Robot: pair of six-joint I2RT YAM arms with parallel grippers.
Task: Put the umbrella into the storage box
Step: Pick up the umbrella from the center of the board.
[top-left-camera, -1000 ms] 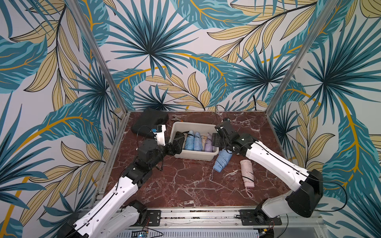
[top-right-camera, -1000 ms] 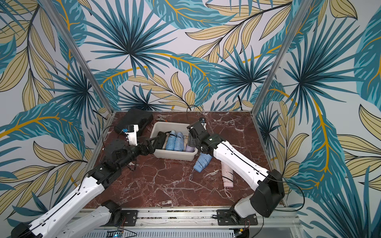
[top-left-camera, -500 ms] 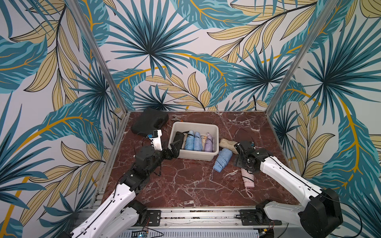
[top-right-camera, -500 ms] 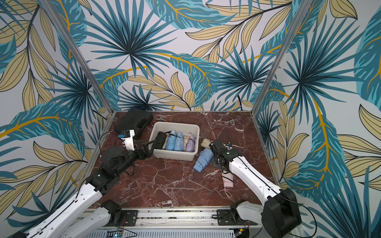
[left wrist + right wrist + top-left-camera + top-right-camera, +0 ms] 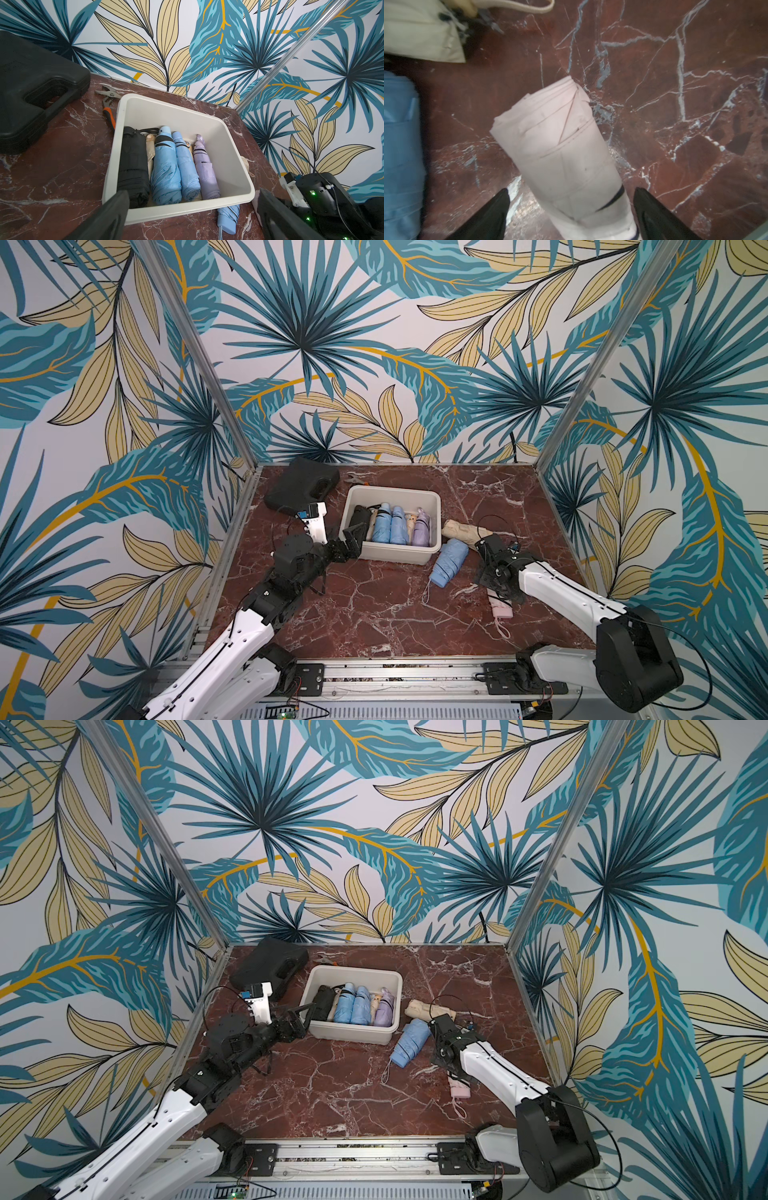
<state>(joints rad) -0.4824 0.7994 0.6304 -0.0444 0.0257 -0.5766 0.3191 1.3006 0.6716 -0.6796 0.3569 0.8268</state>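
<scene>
- Off-white rectangular plastic storage box (image 5: 395,554): set on the red marble tabletop (image 5: 374,614). Several folded umbrellas (image 5: 166,170) are laid in it side by side.
- Pale pink folded fabric umbrella (image 5: 560,145): laid on the tabletop, outside the box.
- Right gripper (image 5: 572,191): jaws spread wide astride the pink umbrella, nothing clasped.
- Left gripper (image 5: 192,194): jaws spread wide at the box's near corner, nothing clasped.

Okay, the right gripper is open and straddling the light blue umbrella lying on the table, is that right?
Not quite. The right gripper, open, straddles the pink umbrella lying on the table, not the light blue umbrella, which lies apart to one side. The right wrist view shows it.
</scene>
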